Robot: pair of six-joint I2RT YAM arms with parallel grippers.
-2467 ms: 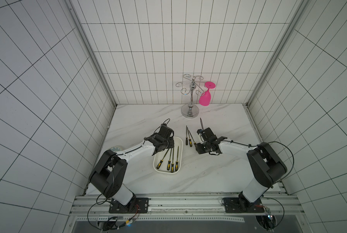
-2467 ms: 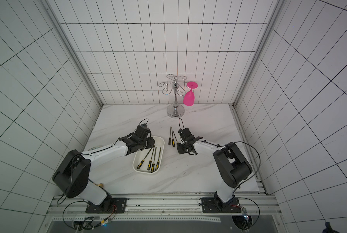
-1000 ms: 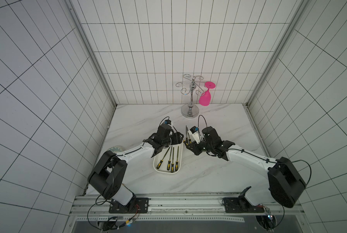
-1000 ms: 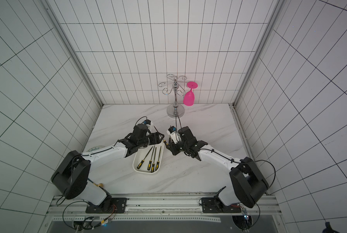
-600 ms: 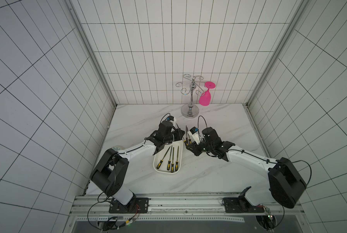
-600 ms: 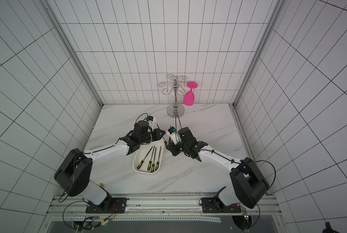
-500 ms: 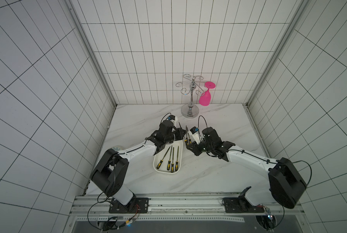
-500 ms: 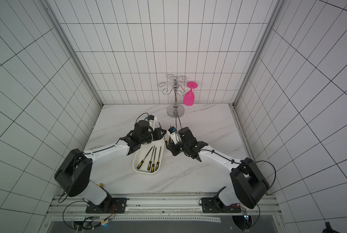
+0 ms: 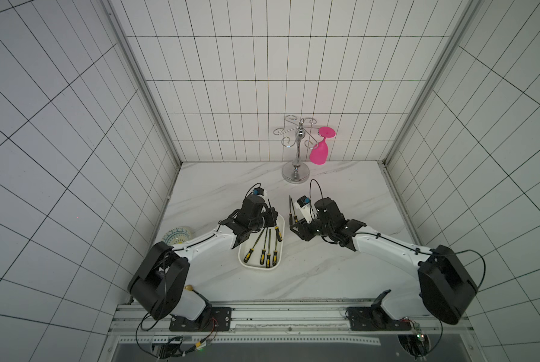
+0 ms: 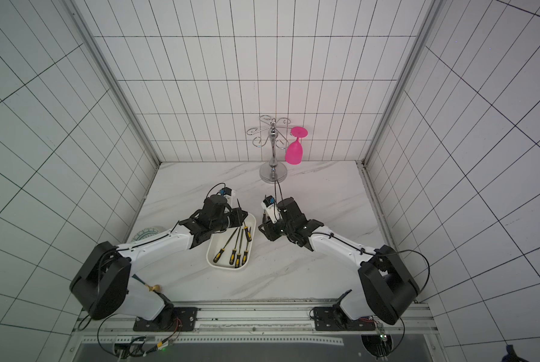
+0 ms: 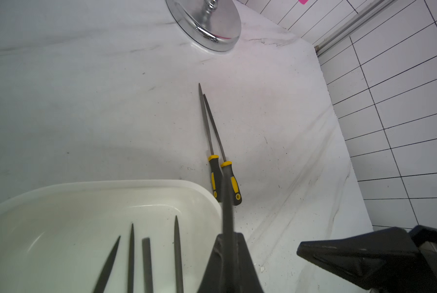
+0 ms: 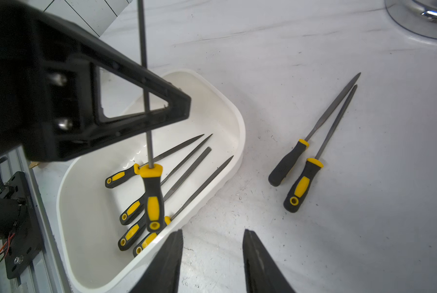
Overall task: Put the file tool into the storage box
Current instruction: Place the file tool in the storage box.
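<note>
Pinches one file [image 12: 152, 192] by the shank in left gripper [image 11: 228, 253], handle down above storage box [image 12: 237, 114], perhaps touching the four boxed files [image 12: 197, 161]. Presents right gripper [image 12: 212, 253] spread, empty. Leaves release pending, plus two loose files [image 12: 302, 185] on tabletop [image 12: 364, 228] just beside box.

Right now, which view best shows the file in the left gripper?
Right wrist: the held file hangs handle-down over the storage box, shaft clamped in the left gripper. Left wrist shows only its blurred shaft; in both top views it is small.
</note>
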